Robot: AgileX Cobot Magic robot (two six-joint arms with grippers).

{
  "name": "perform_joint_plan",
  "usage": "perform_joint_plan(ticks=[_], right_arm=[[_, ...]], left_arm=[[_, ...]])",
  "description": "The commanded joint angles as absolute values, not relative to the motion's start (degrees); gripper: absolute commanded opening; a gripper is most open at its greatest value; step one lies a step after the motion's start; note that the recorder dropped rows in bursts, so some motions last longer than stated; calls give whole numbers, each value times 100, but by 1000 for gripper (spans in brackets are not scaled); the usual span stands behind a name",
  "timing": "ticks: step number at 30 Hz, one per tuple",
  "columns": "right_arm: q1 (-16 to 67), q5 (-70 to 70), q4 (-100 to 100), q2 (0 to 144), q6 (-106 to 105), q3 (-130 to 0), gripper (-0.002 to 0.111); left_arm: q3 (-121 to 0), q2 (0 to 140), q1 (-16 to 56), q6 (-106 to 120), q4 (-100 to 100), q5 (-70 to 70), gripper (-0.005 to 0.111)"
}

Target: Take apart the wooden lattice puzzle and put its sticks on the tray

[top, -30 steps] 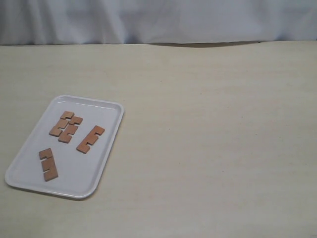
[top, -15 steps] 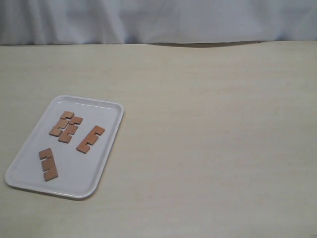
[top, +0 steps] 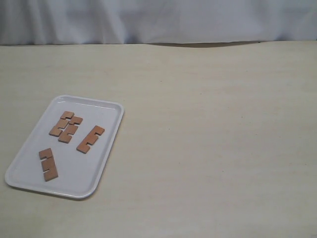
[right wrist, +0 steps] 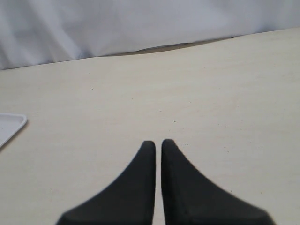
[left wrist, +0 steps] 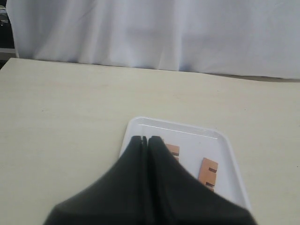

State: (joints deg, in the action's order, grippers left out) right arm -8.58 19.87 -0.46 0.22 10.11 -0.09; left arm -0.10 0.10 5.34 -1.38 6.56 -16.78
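Note:
No assembled lattice puzzle shows; its sticks lie apart, flat on the white tray [top: 29, 168] at the table's left. Two sticks [top: 61, 123] [top: 71, 128] touch side by side near the far end, one stick [top: 90, 139] lies by the right rim, and another stick [top: 48, 164] lies near the front. Neither gripper appears in the exterior view. In the left wrist view my left gripper [left wrist: 144, 138] is shut and empty over the tray [left wrist: 173, 125], with two sticks [left wrist: 173, 151] [left wrist: 209, 171] partly showing beyond it. My right gripper [right wrist: 158, 142] is shut on nothing above bare table.
The pale wooden table [top: 213, 139] stretches right of the tray. A white curtain [top: 158, 20] hangs behind the table's far edge. A corner of the tray [right wrist: 9, 123] shows at the side of the right wrist view.

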Motion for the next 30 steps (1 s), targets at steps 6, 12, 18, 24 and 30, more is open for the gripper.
perform_joint_plan(ticks=[6, 12, 18, 24, 30], right_arm=[[-867, 1960, -45, 0, 1030, 0, 4], [-857, 1960, -45, 0, 1030, 0, 4], [-857, 1960, -45, 0, 1030, 0, 4], [-857, 1960, -45, 0, 1030, 0, 4], [-857, 1960, -45, 0, 1030, 0, 4]], left_arm=[[0, 0, 643, -155, 650, -1643, 0], [0, 0, 752, -155, 649, -1643, 0], [0, 0, 752, -155, 649, -1643, 0], [0, 0, 752, -155, 649, -1643, 0], [0, 0, 752, -155, 649, -1643, 0]])
